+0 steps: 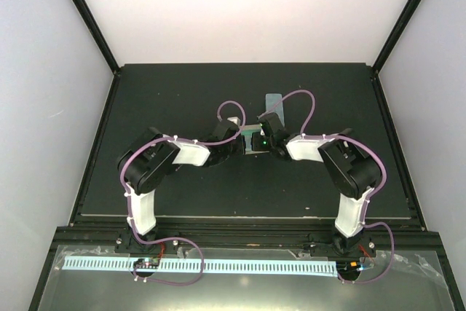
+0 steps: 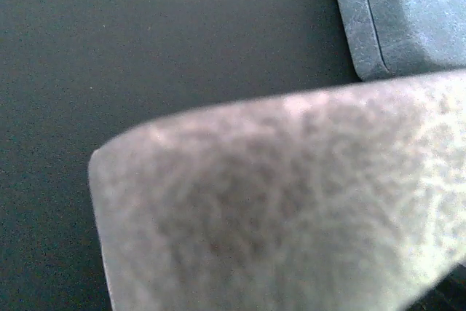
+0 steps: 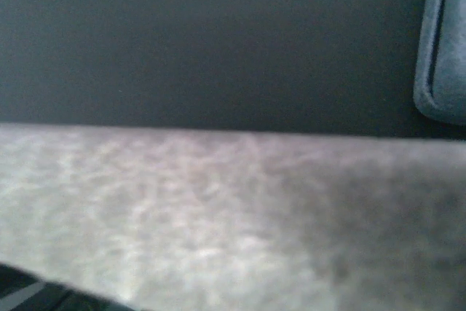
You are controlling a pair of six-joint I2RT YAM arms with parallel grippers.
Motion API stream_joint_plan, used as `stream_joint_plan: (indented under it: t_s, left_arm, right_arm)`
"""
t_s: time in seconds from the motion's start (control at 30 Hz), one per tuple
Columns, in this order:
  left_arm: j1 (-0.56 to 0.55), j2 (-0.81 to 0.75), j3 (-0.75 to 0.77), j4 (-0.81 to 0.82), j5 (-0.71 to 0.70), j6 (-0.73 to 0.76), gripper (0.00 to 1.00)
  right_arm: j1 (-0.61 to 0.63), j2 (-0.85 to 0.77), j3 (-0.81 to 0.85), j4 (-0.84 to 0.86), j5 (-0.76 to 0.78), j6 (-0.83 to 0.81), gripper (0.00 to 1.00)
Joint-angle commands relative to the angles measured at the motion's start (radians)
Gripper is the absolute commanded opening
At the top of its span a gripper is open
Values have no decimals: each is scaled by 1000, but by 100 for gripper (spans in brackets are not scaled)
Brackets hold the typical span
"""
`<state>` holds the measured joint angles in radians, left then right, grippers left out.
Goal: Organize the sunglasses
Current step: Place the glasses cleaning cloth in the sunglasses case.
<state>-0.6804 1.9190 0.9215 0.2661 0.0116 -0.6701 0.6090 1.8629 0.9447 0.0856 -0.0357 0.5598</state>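
I cannot tell how far either claw is open. From above, the left claw [image 1: 237,138] and the right claw [image 1: 266,138] meet nose to nose at the middle of the dark table [image 1: 182,92]. A small pale thing [image 1: 253,143] lies between them, mostly hidden by the wrists. Whether either claw grips it, touches it or only hangs over it, I cannot say from that height.

The wrist cameras do not settle it, as neither one shows its own fingers. On the left wrist a blurred beige-grey case [image 2: 291,216] with a leathery grain fills the lower half, very close to the lens. Its rounded end is on the left. The right wrist shows the same kind of pale grained surface as a broad band across the bottom of its view. Both wrist views also catch the corner of a blue-grey case [image 2: 408,12] lying on the table just beyond the pale one. Only the view from above shows that blue-grey case sticking out past the far side of the right claw.

I count two arms and two cases, one beige-grey and one blue-grey. I see the sunglasses in none of the three views, so I cannot tell where they are.
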Motion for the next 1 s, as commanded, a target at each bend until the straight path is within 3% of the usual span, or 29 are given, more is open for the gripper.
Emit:
stream_joint_plan:
  t_s: [0.0, 0.33, 0.67, 0.97]
  left_arm:
    - [-5, 27, 2, -23, -88, -47, 4]
    - [-4, 33, 7, -103, -144, -85, 2]
    - [-4, 33, 38, -161, -145, -88, 2]
    - [-4, -13, 52, -159, -60, -50, 7]
  right_arm:
    - [-3, 28, -29, 54, 59, 16, 12]
    - [-3, -22, -81, 49, 240, 77, 13]
    - [-5, -74, -75, -65, 417, 123, 19]
    - [-3, -141, -60, -135, 418, 114, 22]
